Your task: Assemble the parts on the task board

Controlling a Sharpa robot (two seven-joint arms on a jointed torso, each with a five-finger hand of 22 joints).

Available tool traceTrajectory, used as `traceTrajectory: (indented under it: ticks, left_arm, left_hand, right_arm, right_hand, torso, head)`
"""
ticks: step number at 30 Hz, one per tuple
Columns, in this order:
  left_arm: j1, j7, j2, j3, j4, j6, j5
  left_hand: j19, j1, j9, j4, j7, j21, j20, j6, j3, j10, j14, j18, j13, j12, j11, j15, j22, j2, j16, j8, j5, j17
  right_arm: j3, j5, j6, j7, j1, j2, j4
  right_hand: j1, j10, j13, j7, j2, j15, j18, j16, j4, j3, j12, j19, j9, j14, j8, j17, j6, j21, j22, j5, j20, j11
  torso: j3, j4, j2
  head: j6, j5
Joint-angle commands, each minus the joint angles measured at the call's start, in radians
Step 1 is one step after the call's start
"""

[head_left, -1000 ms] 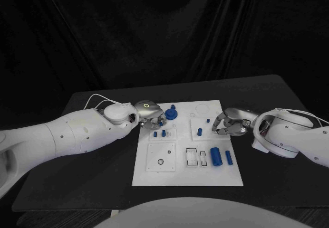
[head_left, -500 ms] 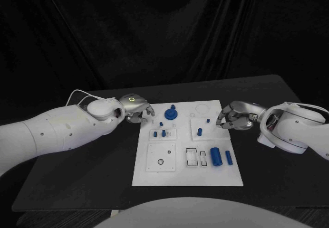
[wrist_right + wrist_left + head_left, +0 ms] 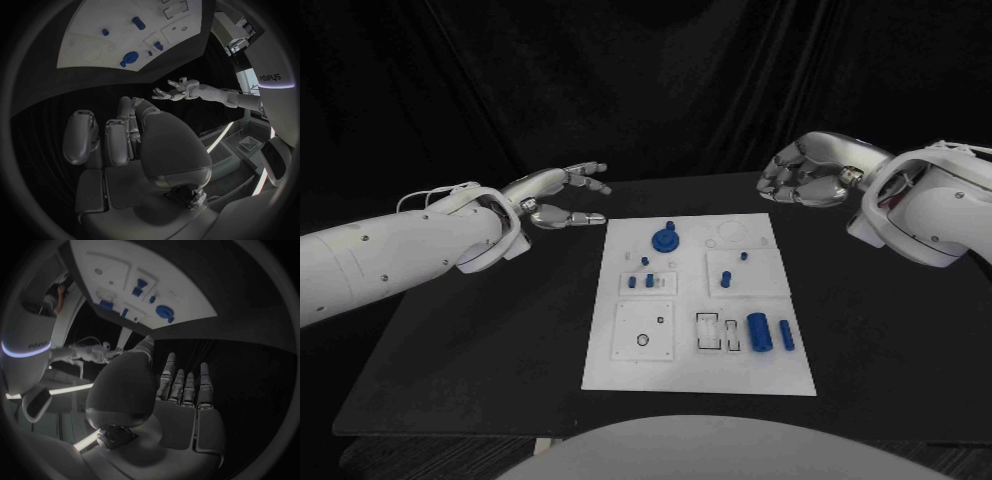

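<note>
- Worktop: black, and we see the white task board lying in its middle, long axis running away from the robot.
- Arms: the left hand hangs off the board's far left corner, the right hand off its far right corner; both are raised clear of the board and touch nothing.
- Left hand: fingers spread apart, nothing in them. Right hand: fingers curled loosely toward the palm, and we see nothing held.
- Parts, large to small: a blue round knob at the far end, a thick blue cylinder and a thinner blue pin lying side by side at the near right, long axes along the board, and small blue pegs in the middle.
- Relation that matters: we judge the knob nearer the left hand; the loose cylinder and pin lie on the right hand's side, toward the robot from it.
- Writing: a dark word on the arm casing in each wrist view, too bent for us to read surely.
</note>
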Motion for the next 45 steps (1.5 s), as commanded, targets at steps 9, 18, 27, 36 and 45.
traceTrajectory:
  ticks: [9, 18, 27, 36, 45]
  left_arm:
    - [-0.060, 0.299, -0.025, 0.000, 0.091, 0.344, 0.925]
    - [-0.100, 0.387, -0.057, 0.000, 0.151, 0.370, 0.982]
    - [-0.107, 0.389, -0.101, 0.000, 0.212, 0.381, 0.990]
    - [-0.108, 0.374, -0.104, 0.000, 0.219, 0.394, 0.991]
    - [-0.109, 0.358, -0.096, 0.000, 0.213, 0.408, 0.991]
  left_hand:
    - [-0.121, -0.063, -0.106, 0.000, -0.044, -0.016, 0.033, -0.313, -0.140, -0.162, -0.087, 0.020, -0.078, -0.011, -0.041, 0.057, -0.419, 0.074, -0.051, -0.024, 0.008, -0.128]
    - [-0.151, -0.069, -0.113, 0.000, -0.061, -0.033, 0.006, -0.338, -0.166, -0.169, -0.087, 0.019, -0.079, -0.008, -0.060, 0.031, -0.633, 0.093, -0.051, -0.027, 0.000, -0.128]
    - [-0.149, -0.034, -0.113, -0.001, -0.043, -0.031, 0.026, -0.340, -0.192, -0.170, -0.087, 0.015, -0.079, -0.002, -0.040, 0.054, -0.655, 0.133, -0.051, -0.027, 0.057, -0.128]
    - [-0.143, -0.014, -0.111, -0.002, -0.013, -0.030, 0.069, -0.324, -0.214, -0.170, -0.087, 0.023, -0.078, 0.003, -0.016, 0.074, -0.662, 0.153, -0.051, -0.024, 0.073, -0.128]
    - [-0.140, 0.021, -0.111, -0.005, -0.001, -0.029, 0.093, -0.319, -0.223, -0.172, -0.087, 0.025, -0.078, 0.005, -0.005, 0.088, -0.667, 0.171, -0.051, -0.024, 0.111, -0.128]
  right_arm:
    - [0.000, -0.426, 0.105, -0.035, -0.042, 0.081, -0.060]
    - [0.000, -0.528, 0.156, -0.034, -0.112, 0.115, -0.087]
    - [0.000, -0.542, 0.126, -0.025, -0.162, 0.135, -0.113]
    - [0.000, -0.543, 0.137, -0.017, -0.176, 0.151, -0.147]
    - [0.000, -0.543, 0.145, -0.017, -0.192, 0.157, -0.181]
  right_hand:
    - [0.037, -0.230, -0.309, 0.028, -0.074, 0.054, 0.017, -0.029, -0.030, 0.092, -0.395, -0.029, -0.027, 0.010, -0.088, -0.048, -0.043, -0.076, 0.149, -0.082, 0.047, 0.078]
    - [0.024, -0.256, -0.435, 0.013, -0.096, 0.035, 0.017, -0.033, -0.013, 0.028, -0.472, -0.029, -0.083, 0.010, -0.186, -0.054, -0.066, -0.088, 0.147, -0.188, 0.030, 0.070]
    - [0.058, -0.297, -0.519, 0.013, -0.079, 0.052, 0.019, -0.035, -0.033, 0.003, -0.518, -0.032, -0.116, 0.007, -0.224, -0.060, -0.047, -0.104, 0.144, -0.111, 0.044, 0.097]
    - [0.040, -0.261, -0.551, -0.003, -0.078, 0.058, 0.019, -0.034, -0.025, -0.026, -0.512, -0.029, -0.133, 0.008, -0.242, -0.061, -0.038, -0.104, 0.144, -0.146, 0.051, 0.100]
    - [0.040, -0.209, -0.575, -0.033, -0.067, 0.055, 0.019, -0.033, -0.021, -0.043, -0.497, -0.027, -0.143, 0.009, -0.247, -0.063, -0.012, -0.103, 0.144, -0.151, 0.049, 0.092]
  torso:
    - [-0.0217, 0.0155, -0.002]
    - [-0.0548, 0.0423, 0.005]
    - [-0.0734, 0.0517, 0.010]
    - [-0.0773, 0.0516, 0.007]
    - [-0.0744, 0.0483, 0.008]
  head:
    - [0.000, -0.056]
    - [0.000, -0.079]
    - [0.000, -0.083]
    - [0.000, -0.094]
    - [0.000, -0.086]
